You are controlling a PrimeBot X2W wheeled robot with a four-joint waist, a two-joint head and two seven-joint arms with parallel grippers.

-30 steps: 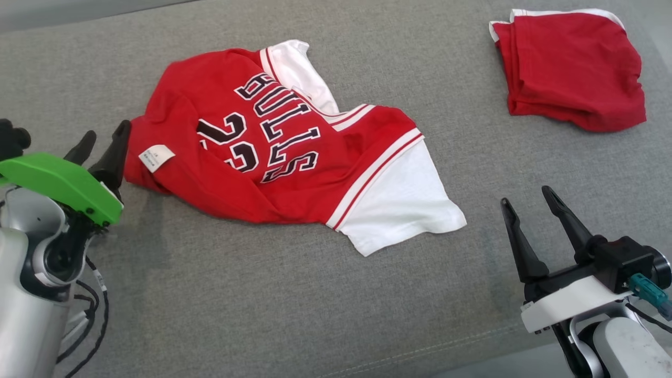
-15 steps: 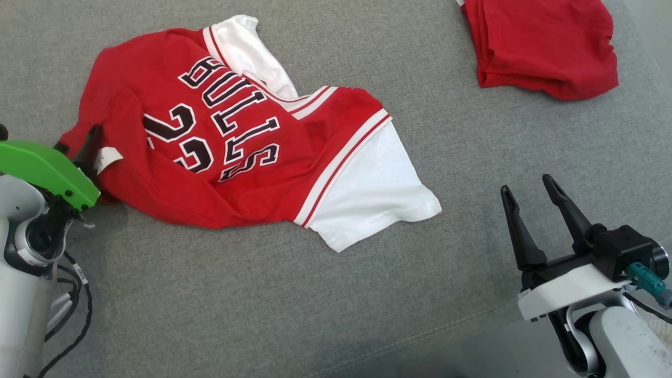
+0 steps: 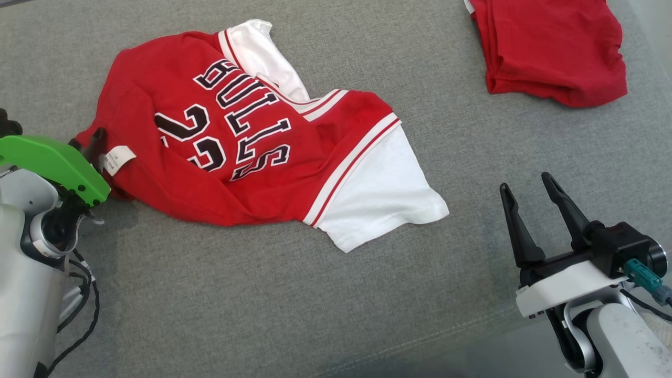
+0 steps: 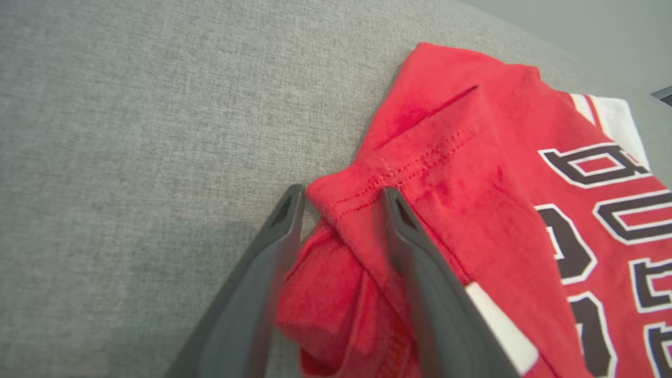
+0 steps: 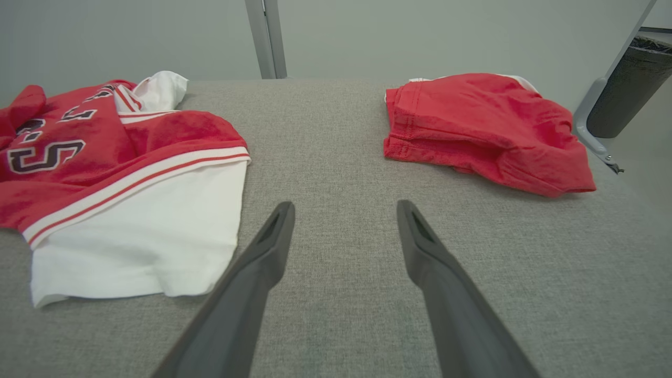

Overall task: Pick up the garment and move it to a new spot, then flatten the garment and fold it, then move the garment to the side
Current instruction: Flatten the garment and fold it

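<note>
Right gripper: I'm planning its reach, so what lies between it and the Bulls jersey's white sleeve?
Bare grey upholstery between the right gripper and the Bulls jersey's white sleeve, shown in the right wrist view.

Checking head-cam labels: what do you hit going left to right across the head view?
left claw → red Bulls jersey → right claw. Left out: folded red garment, which overlaps the right claw's span.

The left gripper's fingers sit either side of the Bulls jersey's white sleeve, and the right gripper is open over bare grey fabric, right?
Not the white sleeve: the left wrist view shows the left gripper straddling a red hemmed corner of the Bulls jersey. The right gripper is open over bare grey fabric.
</note>
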